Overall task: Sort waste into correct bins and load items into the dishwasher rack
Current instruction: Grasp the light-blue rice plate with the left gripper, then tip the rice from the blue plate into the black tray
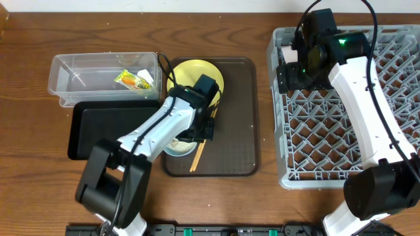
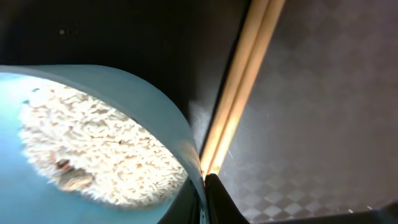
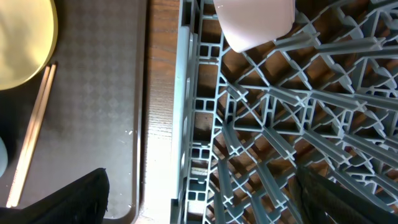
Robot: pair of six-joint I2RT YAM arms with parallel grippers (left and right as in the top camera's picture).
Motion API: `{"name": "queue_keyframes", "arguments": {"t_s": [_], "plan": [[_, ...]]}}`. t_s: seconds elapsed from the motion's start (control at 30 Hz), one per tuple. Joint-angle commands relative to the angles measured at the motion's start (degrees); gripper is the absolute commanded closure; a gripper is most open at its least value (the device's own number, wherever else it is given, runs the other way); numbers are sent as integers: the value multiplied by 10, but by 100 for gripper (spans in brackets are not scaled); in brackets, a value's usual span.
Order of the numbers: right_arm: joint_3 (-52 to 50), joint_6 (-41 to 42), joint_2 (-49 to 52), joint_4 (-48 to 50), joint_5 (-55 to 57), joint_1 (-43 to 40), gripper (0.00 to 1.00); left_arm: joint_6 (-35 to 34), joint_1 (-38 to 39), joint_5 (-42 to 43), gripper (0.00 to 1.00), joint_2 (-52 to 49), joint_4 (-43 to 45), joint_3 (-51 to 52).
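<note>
A big brown plastic serving tray (image 1: pixel 243 118) lies in the middle of the wooden table (image 1: pixel 26 190). On it sit a round yellow plate (image 1: pixel 190 73), a pale blue bowl (image 2: pixel 158 102) full of white rice grains (image 2: pixel 93 143), and a pair of wooden chopsticks (image 2: pixel 244 81). To the left of the tray are a clear plastic tub (image 1: pixel 65 82) and a flat black tray (image 1: pixel 88 131). A small green-and-yellow wrapper (image 1: pixel 134 80) lies inside the tub. On the right is the big grey plastic rack (image 1: pixel 315 137), with a small white cup (image 3: pixel 255 22) resting in the corner cell nearest the plate.

The left arm hangs over the brown tray and hides part of the plate and part of the bowl from above.

The chopsticks lie flat, side by side. Their long way runs from the near edge of the brown tray up toward the plate, leaning a little to the right. They are just to the right of the blue bowl.

The left gripper (image 1: pixel 201 131) is right over the bowl's rim and the chopsticks. One dark fingertip (image 2: pixel 217 199) sits at the rim, right by the chopsticks. This pincer is pinched shut.

The right gripper (image 3: pixel 205 208) is above the rack's left edge. Its fingers (image 3: pixel 68 199) are spread wide with nothing between them. The cup is just ahead of it.
</note>
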State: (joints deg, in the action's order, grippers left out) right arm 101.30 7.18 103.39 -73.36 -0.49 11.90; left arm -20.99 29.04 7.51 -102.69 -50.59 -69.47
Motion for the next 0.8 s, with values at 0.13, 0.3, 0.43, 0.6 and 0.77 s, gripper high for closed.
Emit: {"name": "queue_keyframes", "arguments": {"t_s": [0.13,0.3,0.43,0.6,0.77], "plan": [[1,0,3,-2,-4,-3,7,1,-20,9,94,103,-7,-19],[1,0,3,-2,-4,-3,7,5,-70,11,94,168,-22,-19],[1,0,3,-2,-4,-3,7,47,-150,88,94,207,-34,-19],[1,0,3,-2,-4,-2,7,111,-266,235,94,209,-33,-15],[1,0,3,-2,-4,-3,7,200,-385,405,94,191,-33,8]]}}
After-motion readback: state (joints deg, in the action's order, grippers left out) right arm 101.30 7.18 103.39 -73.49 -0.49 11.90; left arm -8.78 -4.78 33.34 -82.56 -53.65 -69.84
